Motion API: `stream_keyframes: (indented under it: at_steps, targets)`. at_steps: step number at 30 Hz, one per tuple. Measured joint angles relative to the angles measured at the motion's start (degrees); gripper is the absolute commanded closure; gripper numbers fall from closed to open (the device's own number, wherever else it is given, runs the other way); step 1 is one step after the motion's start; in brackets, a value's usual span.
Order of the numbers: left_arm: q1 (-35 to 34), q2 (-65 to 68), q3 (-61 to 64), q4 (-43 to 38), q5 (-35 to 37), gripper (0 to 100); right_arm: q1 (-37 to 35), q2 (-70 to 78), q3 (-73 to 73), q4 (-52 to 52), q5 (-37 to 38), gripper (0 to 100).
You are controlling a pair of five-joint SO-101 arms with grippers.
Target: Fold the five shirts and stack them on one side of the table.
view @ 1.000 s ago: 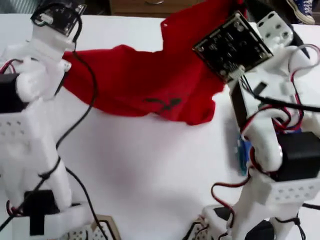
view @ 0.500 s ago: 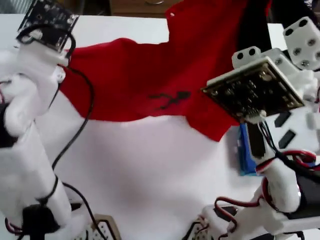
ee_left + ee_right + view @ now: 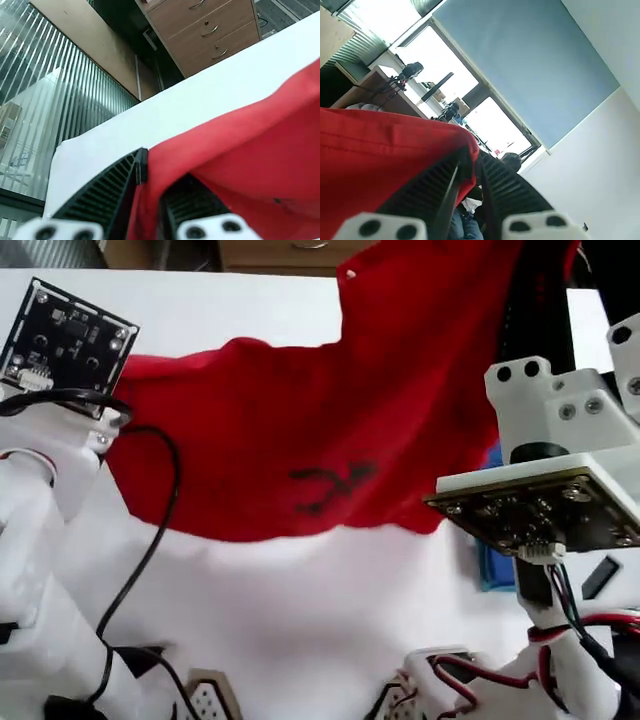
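A red shirt (image 3: 300, 440) with a small black figure printed on it hangs spread above the white table (image 3: 300, 620), held up between the two arms. My left gripper (image 3: 149, 175) is shut on one edge of the red shirt (image 3: 250, 150), at the left of the high view. My right gripper (image 3: 470, 167) is shut on another edge of the red shirt (image 3: 380, 165) and is raised high, its view tilted up towards the room. In the high view both arms' camera boards hide the fingers.
A blue object (image 3: 490, 560) lies on the table at the right, partly behind the right arm. Black cables (image 3: 150, 540) trail off the left arm. A wooden drawer cabinet (image 3: 210, 30) stands beyond the table's far edge.
Both arms have risen and pulled apart, lifting the red shirt off the table and stretching it out wider. The shirt's lower edge has come closer to the front.
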Motion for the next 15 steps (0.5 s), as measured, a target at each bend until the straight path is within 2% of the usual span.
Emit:
stream_keyframes:
  at_steps: [5,9,15]
  targets:
    - [-0.4,-0.2,8.4,-0.3,1.1,98,0.0,0.0,-1.6,0.1,0.0,97.9]
    - [-3.3,-1.0,13.3,-4.7,3.4,98,0.0,0.0,-3.5,0.1,0.0,97.9]
    - [-7.6,-8.2,19.4,-6.9,0.2,98,0.0,-0.1,-3.7,-2.1,0.0,97.9]
